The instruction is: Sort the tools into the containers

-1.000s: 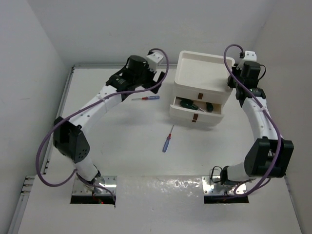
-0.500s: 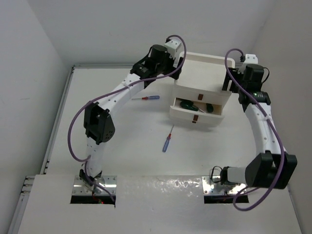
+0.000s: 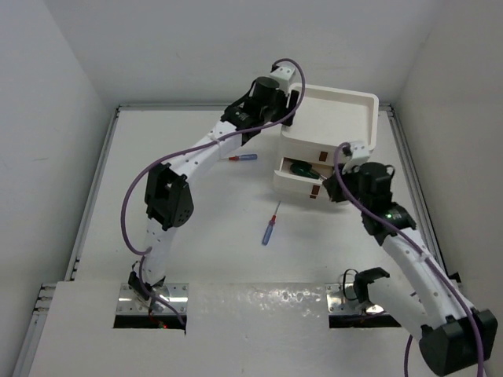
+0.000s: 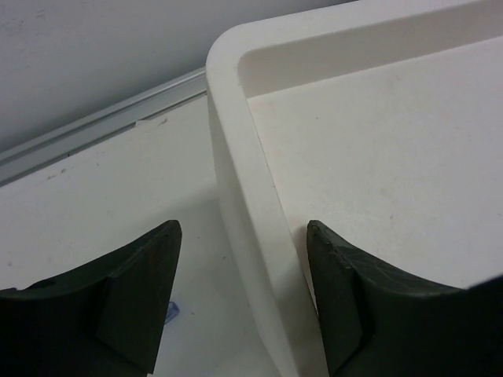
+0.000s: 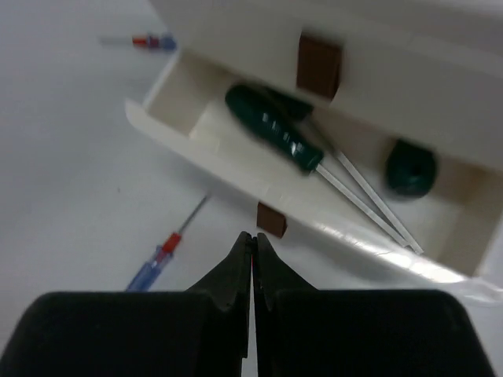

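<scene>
The containers (image 3: 338, 110) are a white stack of drawers with a rimmed tray top. One drawer (image 3: 295, 182) under the top one is pulled out, with dark-green-handled screwdrivers (image 5: 275, 133) and a stubby green one (image 5: 409, 166) inside. Two blue-and-red screwdrivers lie on the table: one (image 3: 269, 230) in front of the stack, one (image 3: 242, 158) to its left. My left gripper (image 4: 244, 298) is open, its fingers straddling the tray's left rim (image 4: 236, 196). My right gripper (image 5: 252, 236) is shut and empty, its tips just short of the open drawer's brown tab (image 5: 271, 220).
White walls enclose the table on the left, back and right. A metal strip (image 3: 98, 181) runs along the left table edge. The nearer blue-and-red screwdriver (image 5: 157, 259) lies left of my right gripper's tips.
My left arm swung right to the stack's top left corner, its jaws narrowing. My right arm came round from the stack's right side to the open drawer's front and shut.
</scene>
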Robot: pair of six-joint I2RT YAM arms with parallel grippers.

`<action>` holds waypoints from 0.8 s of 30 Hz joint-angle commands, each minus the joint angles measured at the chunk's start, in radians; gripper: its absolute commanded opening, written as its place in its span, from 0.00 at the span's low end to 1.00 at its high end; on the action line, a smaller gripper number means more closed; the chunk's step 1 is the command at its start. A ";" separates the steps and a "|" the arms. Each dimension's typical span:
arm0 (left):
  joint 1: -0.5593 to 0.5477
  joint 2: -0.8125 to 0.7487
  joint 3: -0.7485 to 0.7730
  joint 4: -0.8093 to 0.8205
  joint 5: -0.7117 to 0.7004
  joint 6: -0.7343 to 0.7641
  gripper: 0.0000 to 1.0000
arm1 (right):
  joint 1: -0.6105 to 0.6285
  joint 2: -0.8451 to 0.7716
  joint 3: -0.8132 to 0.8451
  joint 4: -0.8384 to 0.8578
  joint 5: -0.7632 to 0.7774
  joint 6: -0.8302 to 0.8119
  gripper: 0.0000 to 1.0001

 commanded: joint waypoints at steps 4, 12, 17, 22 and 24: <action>0.011 0.005 -0.049 -0.049 -0.038 -0.020 0.57 | 0.057 0.059 -0.224 0.214 -0.112 0.079 0.00; 0.011 0.011 -0.060 -0.060 -0.024 -0.004 0.30 | 0.062 0.136 -0.303 0.397 -0.029 0.080 0.00; 0.011 0.016 -0.078 -0.052 -0.024 0.019 0.28 | 0.062 0.238 -0.298 0.486 0.106 0.053 0.00; 0.011 0.022 -0.084 -0.055 -0.012 0.030 0.01 | 0.061 0.300 -0.234 0.538 0.195 0.004 0.00; 0.011 0.022 -0.084 -0.054 -0.008 0.033 0.00 | 0.061 0.326 -0.223 0.575 0.210 0.005 0.00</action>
